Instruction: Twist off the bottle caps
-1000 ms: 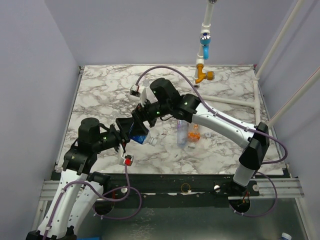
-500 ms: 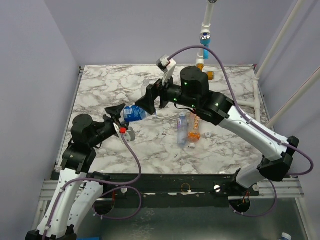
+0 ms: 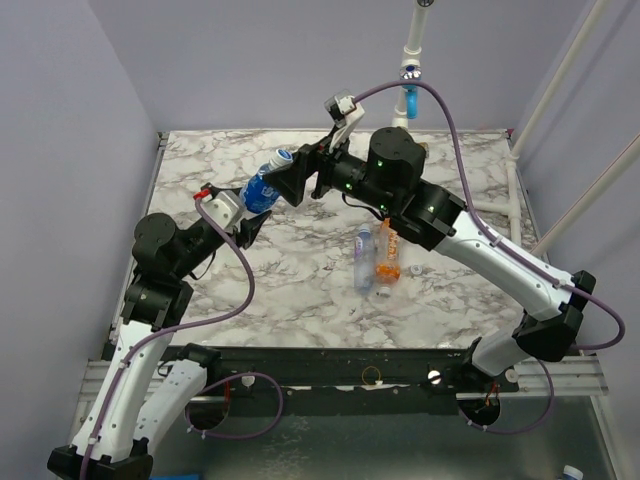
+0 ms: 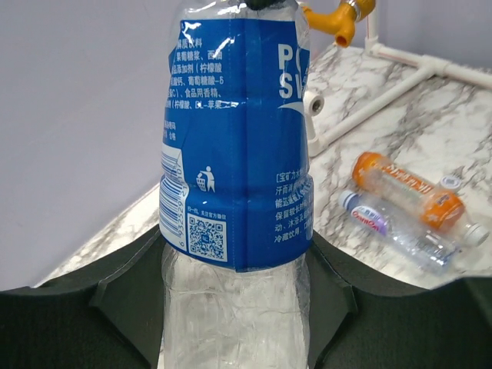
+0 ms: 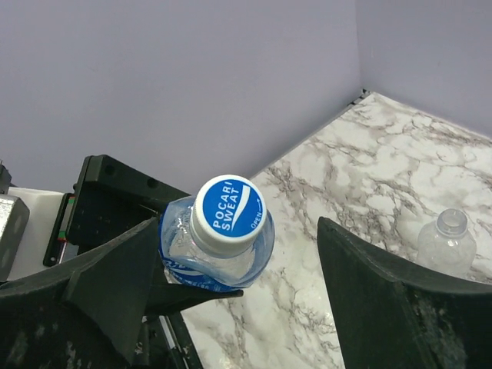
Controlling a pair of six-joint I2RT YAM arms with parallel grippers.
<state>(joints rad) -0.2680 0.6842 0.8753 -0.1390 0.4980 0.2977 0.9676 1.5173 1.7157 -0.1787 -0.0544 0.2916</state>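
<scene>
From the top we see the left gripper (image 3: 252, 203) pinching the blue-labelled bottle (image 3: 262, 187) aloft, cap (image 3: 284, 156) tilted up toward the right gripper (image 3: 296, 178); left wrist, orange bottle (image 4: 407, 188) and slim bottle (image 4: 392, 231) lie beyond; right wrist, its jaws spread beside the cap.

The right gripper (image 5: 238, 223) has its jaws spread wide, one dark finger at 8 o'clock and the other at 4 o'clock. Between them, touching neither, is the blue-labelled bottle (image 5: 181, 250), seen end-on. Its cap (image 5: 229, 207) is in place, printed POCARI SWEAT. At 3 o'clock a clear bottle (image 5: 447, 242) stands on the marble table (image 5: 369, 154).
</scene>
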